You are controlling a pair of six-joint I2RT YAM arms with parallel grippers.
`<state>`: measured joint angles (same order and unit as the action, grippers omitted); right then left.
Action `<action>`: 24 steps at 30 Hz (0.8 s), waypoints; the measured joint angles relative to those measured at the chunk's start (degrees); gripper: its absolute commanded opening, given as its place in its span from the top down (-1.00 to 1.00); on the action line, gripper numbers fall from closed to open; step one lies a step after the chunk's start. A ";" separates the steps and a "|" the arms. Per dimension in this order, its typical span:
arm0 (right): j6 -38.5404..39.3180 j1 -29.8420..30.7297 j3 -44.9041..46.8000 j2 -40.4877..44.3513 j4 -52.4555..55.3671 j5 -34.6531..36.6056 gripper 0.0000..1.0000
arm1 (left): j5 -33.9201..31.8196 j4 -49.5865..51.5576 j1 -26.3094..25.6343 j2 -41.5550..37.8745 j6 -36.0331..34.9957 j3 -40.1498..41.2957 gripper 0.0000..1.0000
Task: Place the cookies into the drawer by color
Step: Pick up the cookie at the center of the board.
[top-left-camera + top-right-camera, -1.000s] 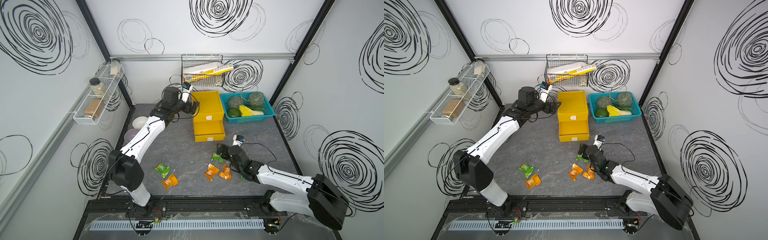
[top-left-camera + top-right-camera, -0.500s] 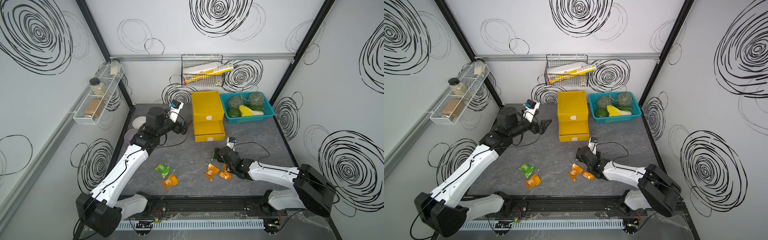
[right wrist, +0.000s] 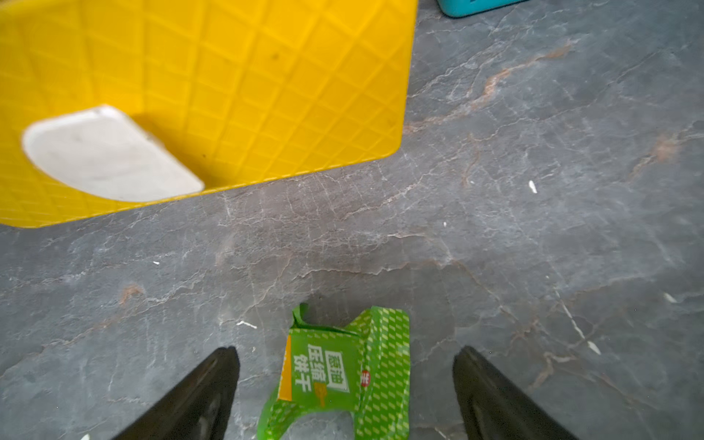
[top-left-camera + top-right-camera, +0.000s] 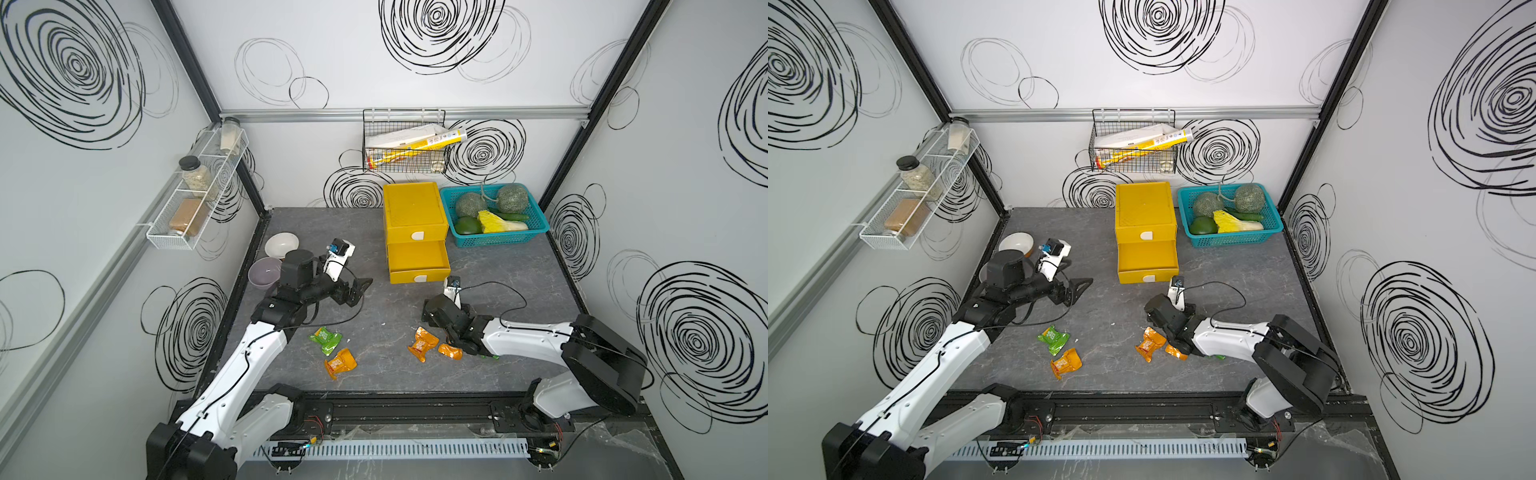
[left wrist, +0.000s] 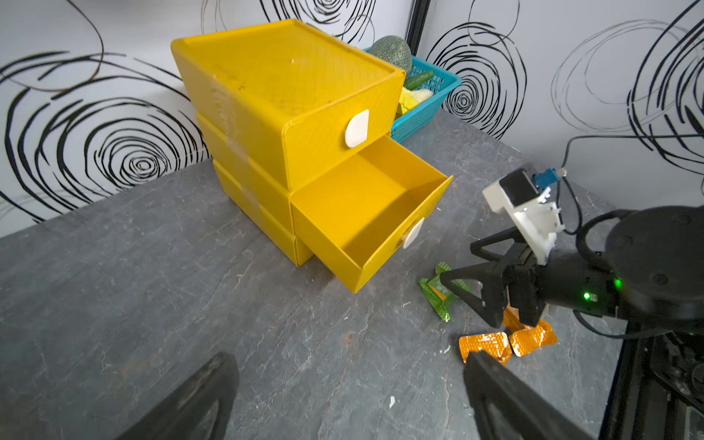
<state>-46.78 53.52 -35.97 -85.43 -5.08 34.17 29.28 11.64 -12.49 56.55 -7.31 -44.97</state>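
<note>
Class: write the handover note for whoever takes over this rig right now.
Left tool: open, empty, clear of the drawer.
Right tool: open, astride a green packet lying on the table, not gripped.
Middle drawer pulled out, visibly empty; top drawer shut.
Also on the table: two more green packets, three orange packets; no black ones visible.
Left: all six visible packets to stow by color.

Robot lab cell: swirl-printed walls (image 4: pixel 415 54), black frame posts (image 4: pixel 189 62), rail-mounted arms (image 4: pixel 249 353).

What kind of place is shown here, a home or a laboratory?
Probably a laboratory booth dressed as a kitchen: swirl-printed panel walls, left arm and right arm on a front rail, a jar rack and vegetable basket.
</note>
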 measured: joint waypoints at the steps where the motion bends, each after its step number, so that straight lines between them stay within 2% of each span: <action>1: 0.22 0.13 -0.28 -0.72 0.02 0.09 -0.86 | 0.44 0.00 0.26 0.02 0.02 0.44 -0.98; 9: 1.62 0.31 -2.73 -5.16 0.28 0.68 -0.81 | 2.67 -2.38 0.57 0.11 0.09 0.72 -0.98; 24: 1.81 0.31 -0.94 -9.29 -3.10 0.81 -0.63 | 2.89 -2.78 0.94 0.11 0.28 0.83 -0.98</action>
<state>-44.97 53.82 -36.91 -94.72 -8.19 34.98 32.16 8.86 -11.55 56.66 -7.03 -44.14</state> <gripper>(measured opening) 0.828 0.991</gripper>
